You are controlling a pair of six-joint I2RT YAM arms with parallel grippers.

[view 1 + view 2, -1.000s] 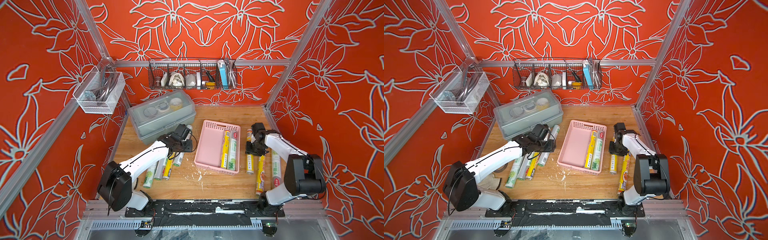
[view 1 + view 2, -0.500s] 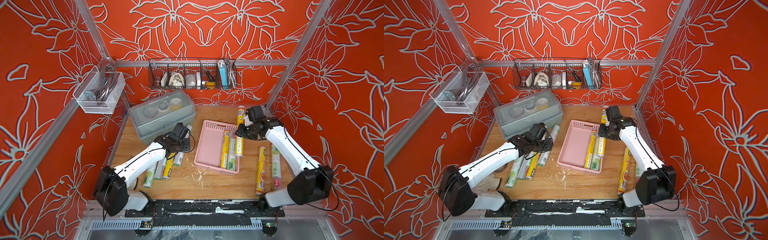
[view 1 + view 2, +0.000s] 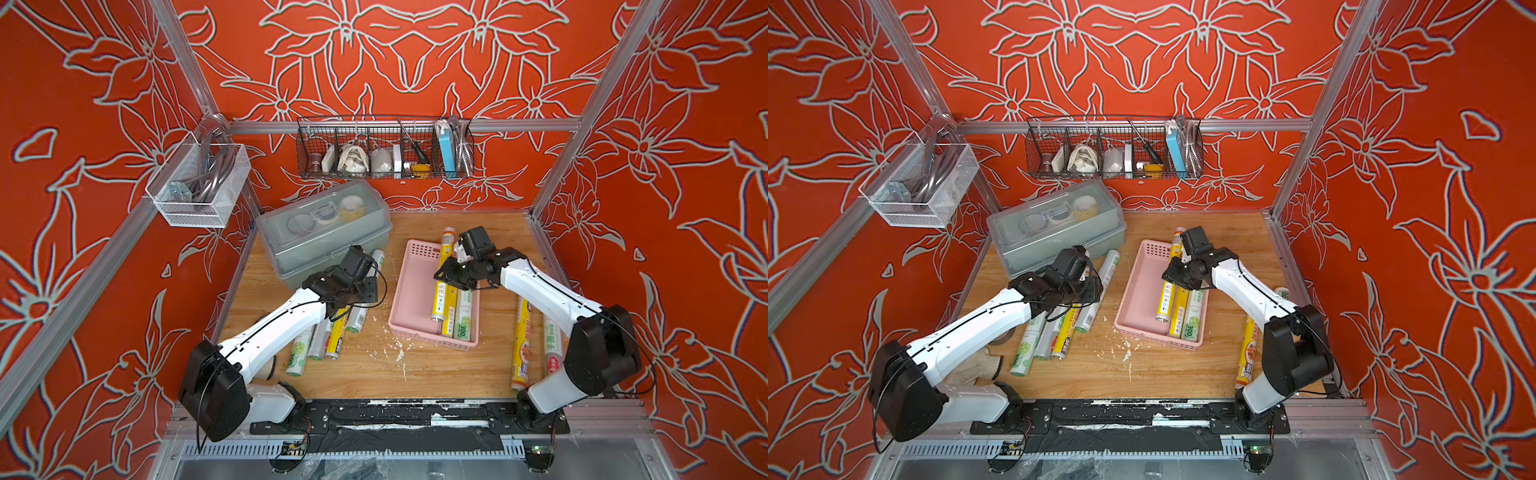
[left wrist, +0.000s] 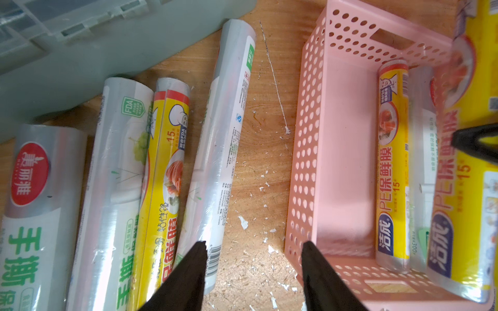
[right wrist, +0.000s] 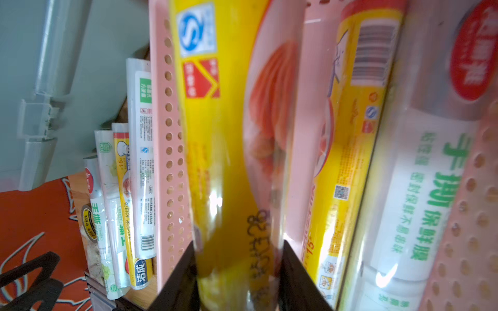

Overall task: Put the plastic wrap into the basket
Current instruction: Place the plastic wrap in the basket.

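2 arms forward — left gripper (image 4: 253, 243) agape, right gripper (image 5: 237, 245) tight on yellow roll (image 5: 229, 140).

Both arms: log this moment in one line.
right gripper: shut on yellow roll, over basket | left gripper: open, empty | in basket: two rolls

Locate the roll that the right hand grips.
In both top views the held roll hangs over the pink basket in the right hand, left of a second yellow roll lying inside.
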